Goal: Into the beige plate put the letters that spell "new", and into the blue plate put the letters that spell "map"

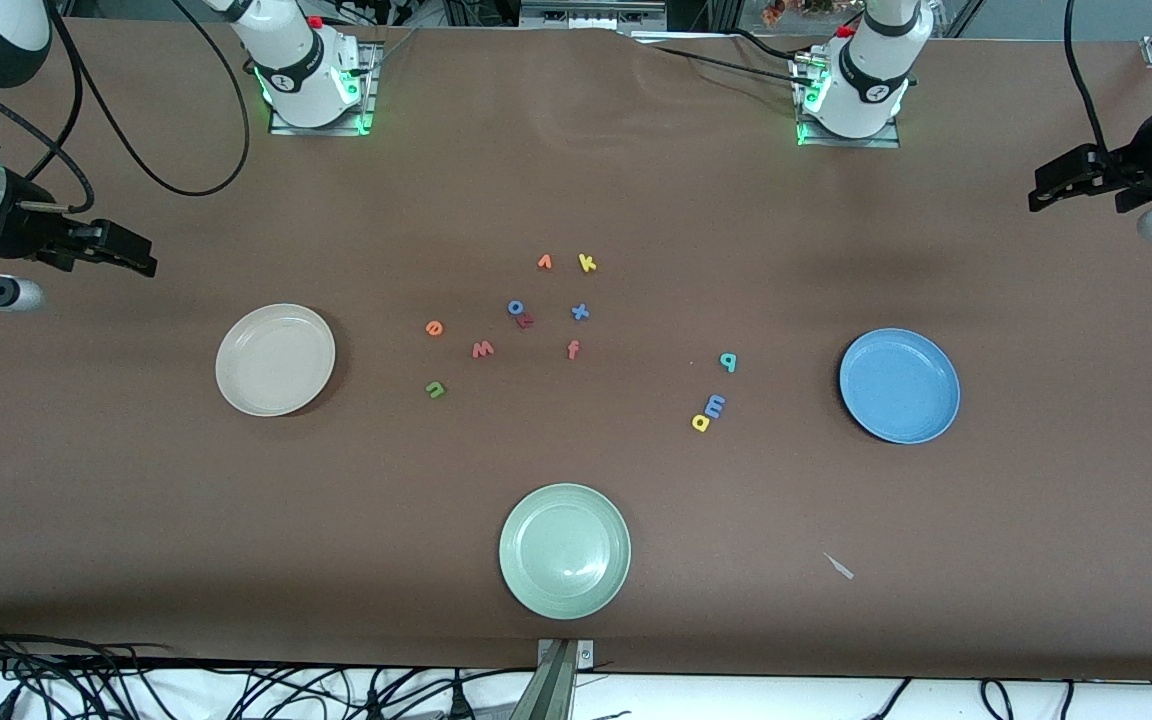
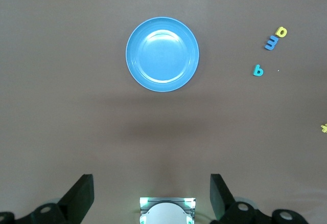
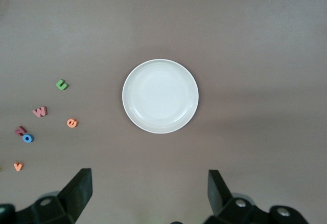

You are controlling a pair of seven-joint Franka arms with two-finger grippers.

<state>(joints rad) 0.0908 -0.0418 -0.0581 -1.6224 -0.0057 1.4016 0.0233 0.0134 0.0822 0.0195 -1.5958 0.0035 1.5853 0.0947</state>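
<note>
The beige plate [image 1: 275,359] [image 3: 160,95] lies toward the right arm's end with nothing in it. Beside it lie the green n [image 1: 435,389] [image 3: 61,85], orange e [image 1: 434,328] [image 3: 72,123] and pinkish-red w [image 1: 482,349] [image 3: 40,112]. The blue plate [image 1: 899,385] [image 2: 162,54] lies bare toward the left arm's end. Near it are the blue m [image 1: 714,405] [image 2: 271,42], yellow a [image 1: 701,422] [image 2: 281,31] and teal p [image 1: 727,362] [image 2: 258,70]. My right gripper [image 1: 141,255] [image 3: 149,193] hangs open high over the table's right-arm end. My left gripper [image 1: 1038,190] [image 2: 152,193] hangs open over the left-arm end.
A pale green plate [image 1: 564,550] sits near the front edge. Mid-table lie an orange v [image 1: 545,262], yellow k [image 1: 587,263], blue o [image 1: 515,307], blue x [image 1: 580,312] and red-orange f [image 1: 573,349]. A small pale scrap [image 1: 839,566] lies nearer the camera than the blue plate.
</note>
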